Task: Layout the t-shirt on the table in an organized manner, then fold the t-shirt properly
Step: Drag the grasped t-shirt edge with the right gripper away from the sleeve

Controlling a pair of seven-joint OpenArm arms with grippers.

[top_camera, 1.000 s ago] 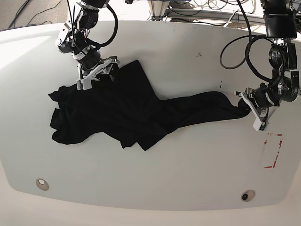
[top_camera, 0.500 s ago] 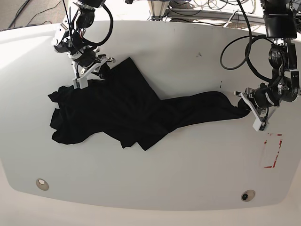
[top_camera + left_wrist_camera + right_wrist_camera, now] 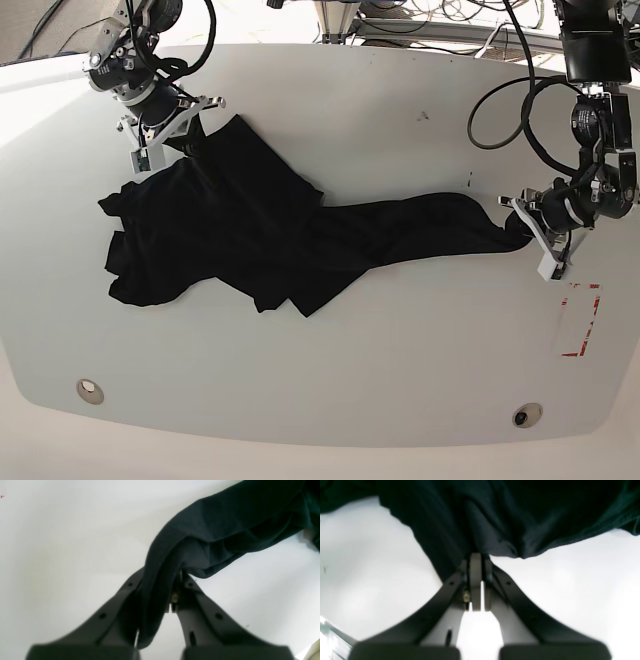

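Observation:
The black t-shirt lies crumpled and stretched across the white table. No print shows. My right gripper, at the far left of the base view, is shut on a corner of the t-shirt; its fingertips pinch the cloth. My left gripper, at the right of the base view, is shut on the other end of the t-shirt, with cloth bunched between its fingers.
A red-outlined rectangle mark lies on the table near its right edge, just below my left gripper. Two round metal fittings sit near the front edge. Cables hang behind the table's far edge.
My right gripper has pulled its corner of the t-shirt up and to the left, toward the table's far left corner, stretching the cloth. My left gripper has stayed in place.

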